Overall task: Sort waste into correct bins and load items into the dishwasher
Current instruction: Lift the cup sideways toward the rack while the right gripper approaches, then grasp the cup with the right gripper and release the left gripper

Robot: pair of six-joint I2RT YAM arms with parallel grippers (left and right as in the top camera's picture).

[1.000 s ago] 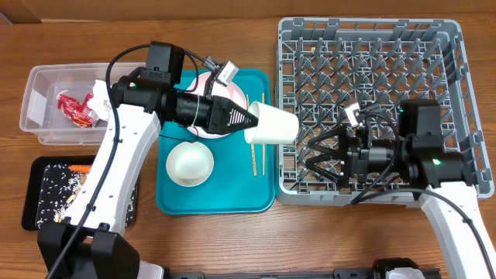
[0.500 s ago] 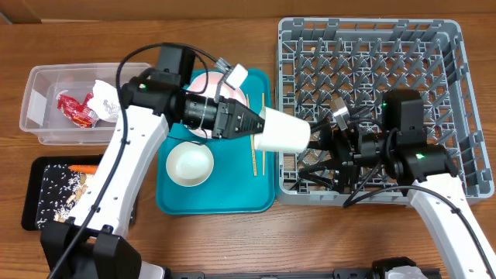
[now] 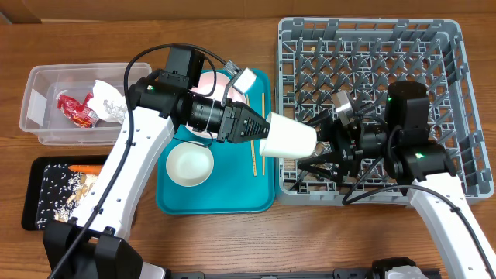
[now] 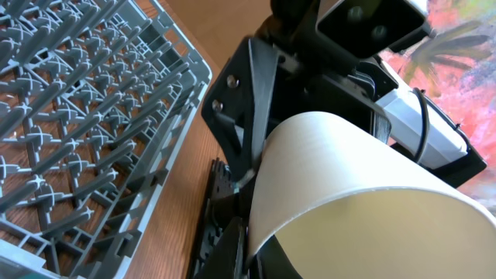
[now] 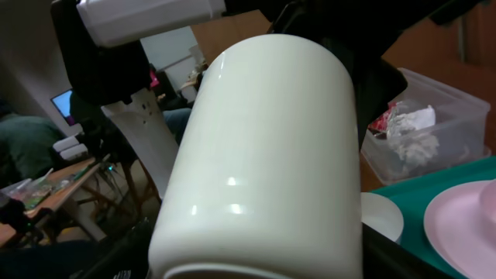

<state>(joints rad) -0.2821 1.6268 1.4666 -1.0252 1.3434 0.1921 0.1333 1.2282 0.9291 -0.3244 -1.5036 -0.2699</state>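
1. The left hand point(image 3: 260, 130) is clamped on the rim of the white cup point(image 3: 288, 138). It holds the cup on its side in the air, base pointing toward the dish rack point(image 3: 457, 46).
2. The right hand point(image 3: 307, 147) faces it with its fingers spread wide, one on each side of the cup's base end. I cannot tell whether the fingers touch the cup.
3. The cup hangs above the gap where the teal tray point(image 3: 232, 201) meets the rack's left wall. It rests on nothing.
4. Step in hand, as I judge it: passing the cup from left to right so it can go into the rack.
5. Next move: the right hand must close firmly on the cup before the left lets go. Then it should turn the cup mouth-down and set it over the pegs. Letting go too soon could drop the cup onto the rack wall.
6. On the teal tray lie a bowl point(image 3: 190, 164), the pink plate point(image 3: 204, 77), partly under the left arm, and the chopsticks point(image 3: 258, 159). All are yet to be loaded.
7. Farther out, the clear tub point(image 3: 39, 108) holds the red wrapper point(image 3: 74, 108) and crumpled paper point(image 3: 108, 101). The black tray point(image 3: 35, 209) holds the carrot point(image 3: 85, 168) and crumbs, so the waste looks sorted.
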